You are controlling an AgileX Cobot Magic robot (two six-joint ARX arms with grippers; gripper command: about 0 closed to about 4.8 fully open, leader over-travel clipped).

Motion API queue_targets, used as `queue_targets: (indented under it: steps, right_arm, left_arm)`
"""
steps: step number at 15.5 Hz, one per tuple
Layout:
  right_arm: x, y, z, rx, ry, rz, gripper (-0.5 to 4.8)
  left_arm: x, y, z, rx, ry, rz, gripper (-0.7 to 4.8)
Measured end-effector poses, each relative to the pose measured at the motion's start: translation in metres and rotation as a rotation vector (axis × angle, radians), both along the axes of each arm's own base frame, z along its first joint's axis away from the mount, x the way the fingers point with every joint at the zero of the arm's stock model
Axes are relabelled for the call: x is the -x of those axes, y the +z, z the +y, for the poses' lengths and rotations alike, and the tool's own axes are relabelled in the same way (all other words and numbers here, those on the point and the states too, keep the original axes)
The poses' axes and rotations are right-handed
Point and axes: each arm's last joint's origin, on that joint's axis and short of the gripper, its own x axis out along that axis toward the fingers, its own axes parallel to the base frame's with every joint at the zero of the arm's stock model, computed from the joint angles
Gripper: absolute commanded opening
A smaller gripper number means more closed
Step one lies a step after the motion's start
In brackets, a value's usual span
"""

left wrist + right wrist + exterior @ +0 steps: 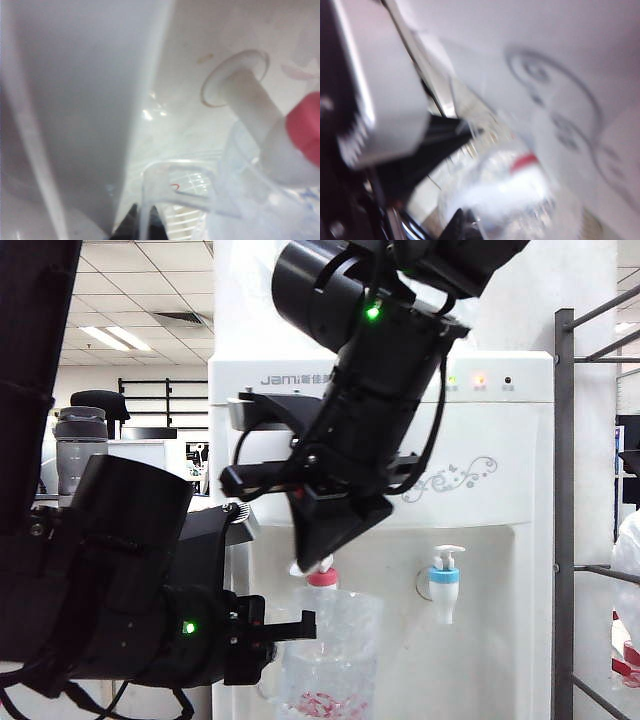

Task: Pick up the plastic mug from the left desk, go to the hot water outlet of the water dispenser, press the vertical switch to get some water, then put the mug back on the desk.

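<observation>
Far off on the left, long fluorescent ceiling lights (110, 337) are glowing in a white tiled suspended ceiling (140, 270) with a dark air vent (185, 317). Below them a dark grey bottle with a black lid (80, 445) is standing near a black office chair back (100, 400), and a black horizontal wall rail (165, 390) is running across the far pale wall. On the right, a grey metal shelving frame (565, 510) is rising upright.
</observation>
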Motion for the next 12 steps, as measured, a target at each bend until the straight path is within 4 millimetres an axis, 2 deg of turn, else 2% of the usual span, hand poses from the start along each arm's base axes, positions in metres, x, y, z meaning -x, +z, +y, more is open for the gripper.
queue_targets:
  steps: [3, 4, 6, 7, 12]
  right_arm:
    - [0.004, 0.002, -0.005, 0.039, -0.026, 0.013, -0.05]
    - [0.008, 0.009, -0.007, 0.029, -0.030, -0.005, -0.05]
    - [0.015, 0.040, -0.009, -0.041, -0.027, -0.070, -0.05]
    - [0.020, 0.047, -0.013, -0.038, -0.021, -0.067, -0.05]
    - [0.071, 0.089, -0.050, 0.038, 0.054, 0.070, -0.05]
  left_arm:
    - [0.000, 0.000, 0.000, 0.000, 0.000, 0.000, -0.05]
    - [0.000, 0.000, 0.000, 0.000, 0.000, 0.000, -0.05]
    - [0.000, 0.000, 0.000, 0.000, 0.000, 0.000, -0.05]
    - [0.000, 0.000, 0.000, 0.000, 0.000, 0.000, -0.05]
    - [0.000, 0.000, 0.000, 0.000, 0.000, 0.000, -0.05]
